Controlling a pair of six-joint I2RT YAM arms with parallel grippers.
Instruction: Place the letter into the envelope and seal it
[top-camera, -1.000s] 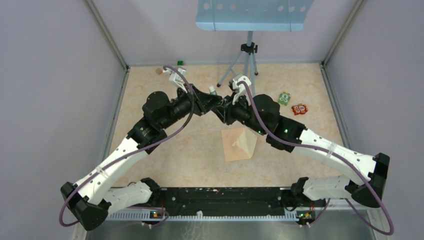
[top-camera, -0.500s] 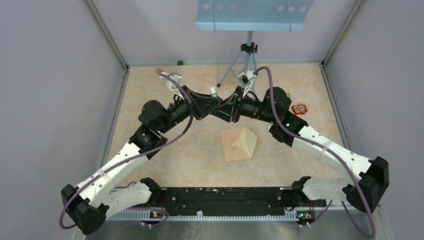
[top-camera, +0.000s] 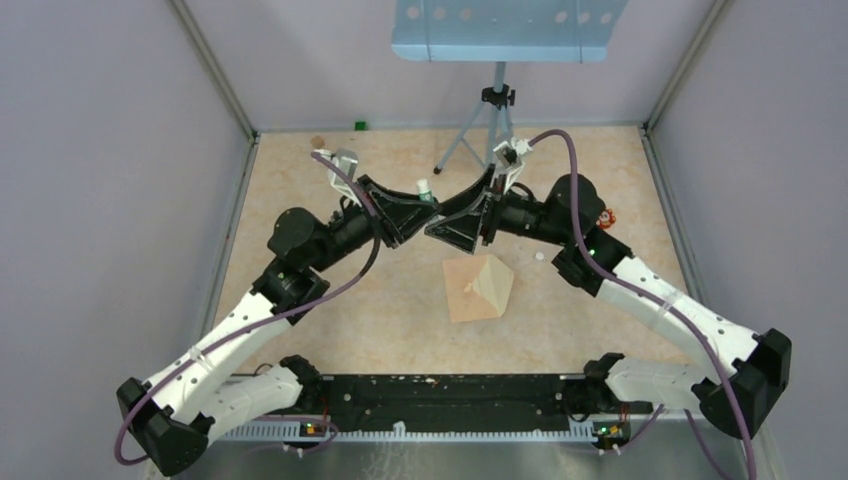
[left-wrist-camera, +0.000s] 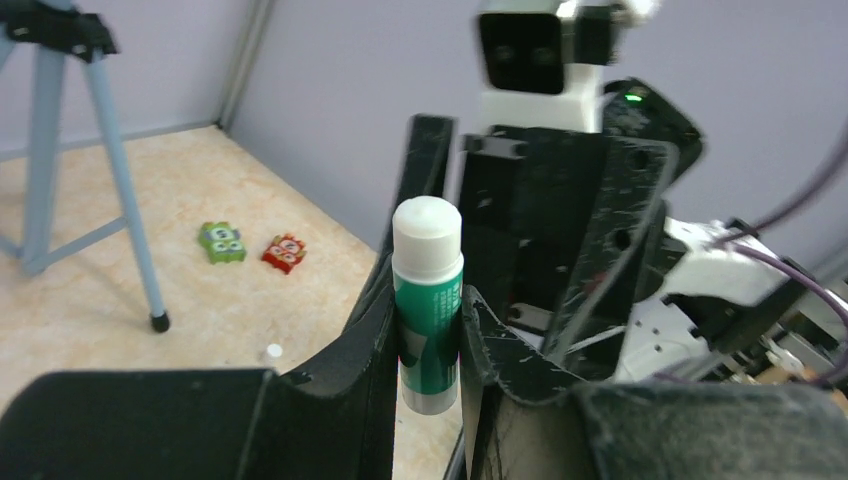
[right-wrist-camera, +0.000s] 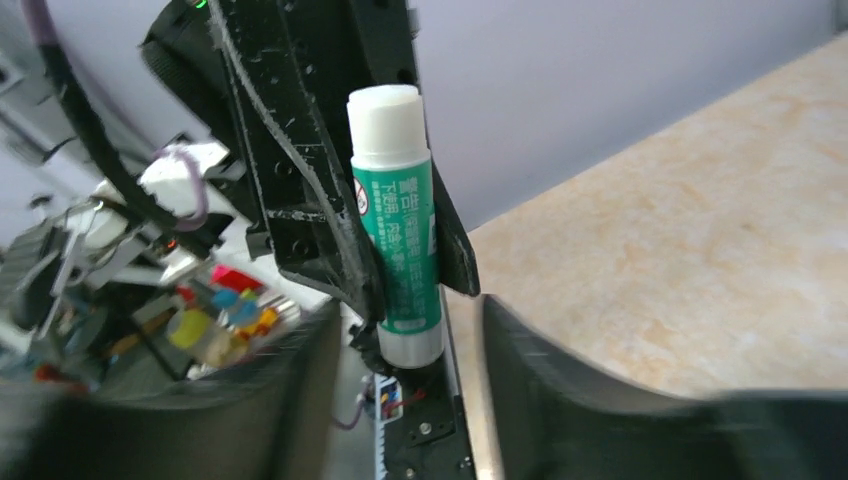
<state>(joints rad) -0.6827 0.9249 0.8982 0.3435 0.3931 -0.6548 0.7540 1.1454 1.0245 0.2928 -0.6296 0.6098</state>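
Sealing prep is what's going on, by my read. Both arms are meeting in mid-air over the far half of the tabletop (top-camera: 340, 320) and working a glue stick (right-wrist-camera: 398, 250), not the paper.
- left gripper (left-wrist-camera: 430, 310): jaws are clamping the green barrel, white end pointing up.
- right gripper (right-wrist-camera: 410, 310): jaws are standing apart either side of the stick's lower end, not pinching it.
- I can't tell whether the white top is a cap or bare glue. A small white bit (top-camera: 538, 256) is lying right of the envelope; it's too small to call.
- envelope (top-camera: 460, 292) is lying flat near centre, nearer the jaws than the bases, with nothing touching it.
- the paler piece at the envelope's right is its own flap. I can't tell whether the letter's tucked in.

Next: the right gripper needs to close on the stick's lower end again. The left arm needs to bring the stick down to the flap edge, but only once the letter is confirmed inside.

Room: there's open tabletop on the near and left sides. The tripod (top-camera: 497, 105) legs are crowding just behind the jaws, a red toy block (top-camera: 606, 216) is sitting by the right arm, and walls are closing in both sides.
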